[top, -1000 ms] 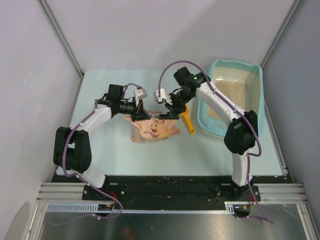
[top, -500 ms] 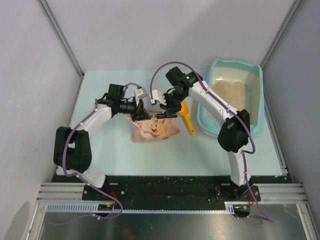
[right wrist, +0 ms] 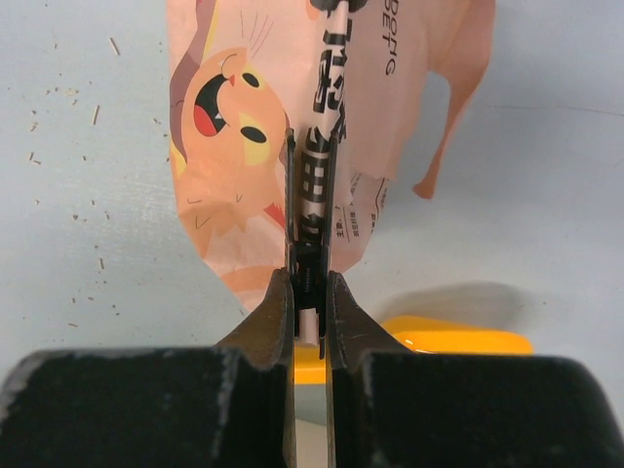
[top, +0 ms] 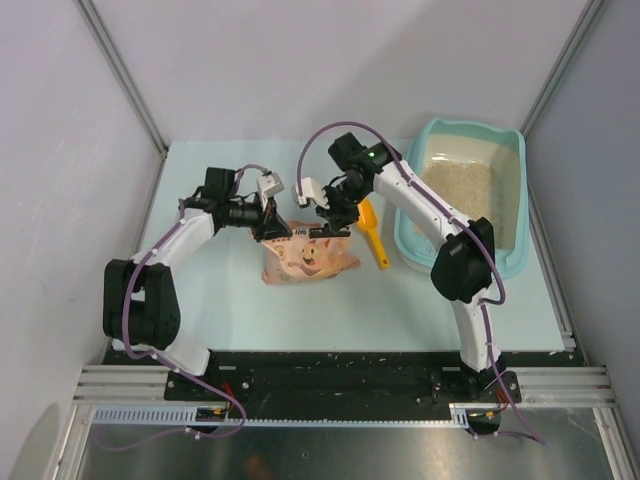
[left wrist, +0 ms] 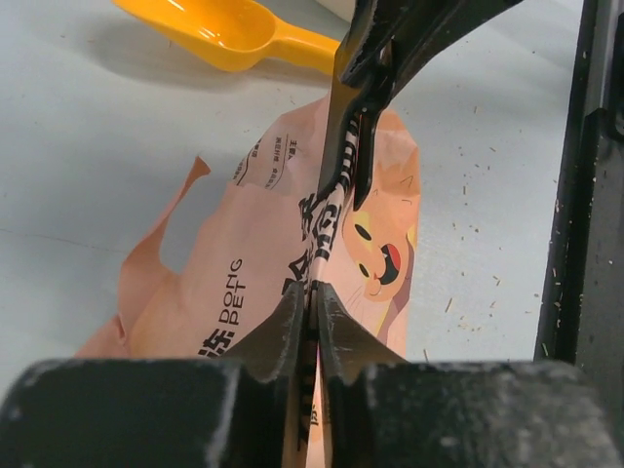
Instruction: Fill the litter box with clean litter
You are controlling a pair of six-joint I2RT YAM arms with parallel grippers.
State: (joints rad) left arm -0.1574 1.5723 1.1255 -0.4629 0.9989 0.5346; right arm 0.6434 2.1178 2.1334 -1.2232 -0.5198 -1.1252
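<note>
The light-teal litter box [top: 512,215] stands at the table's back right, with pale beige clean litter [top: 460,192] spread inside it. A pink-orange printed bag [top: 305,256] lies mid-table. My left gripper [top: 281,229] is shut on the left part of the bag's top edge, seen close in the left wrist view [left wrist: 314,292]. My right gripper [top: 326,227] is shut on the same folded edge further right, seen in the right wrist view [right wrist: 310,283]. The bag [left wrist: 244,253] hangs slack below the pinched edge, and it also fills the right wrist view [right wrist: 229,146].
An orange plastic scoop [top: 374,236] lies between the bag and the litter box, close behind my right gripper; it shows in both wrist views [left wrist: 229,29] [right wrist: 458,341]. Fine litter specks dot the pale table [top: 200,300]. Grey walls enclose the table.
My right gripper has moved slightly left while holding the bag's top edge. My left arm has shifted slightly left while holding the edge. The bag stays in place on the table.
</note>
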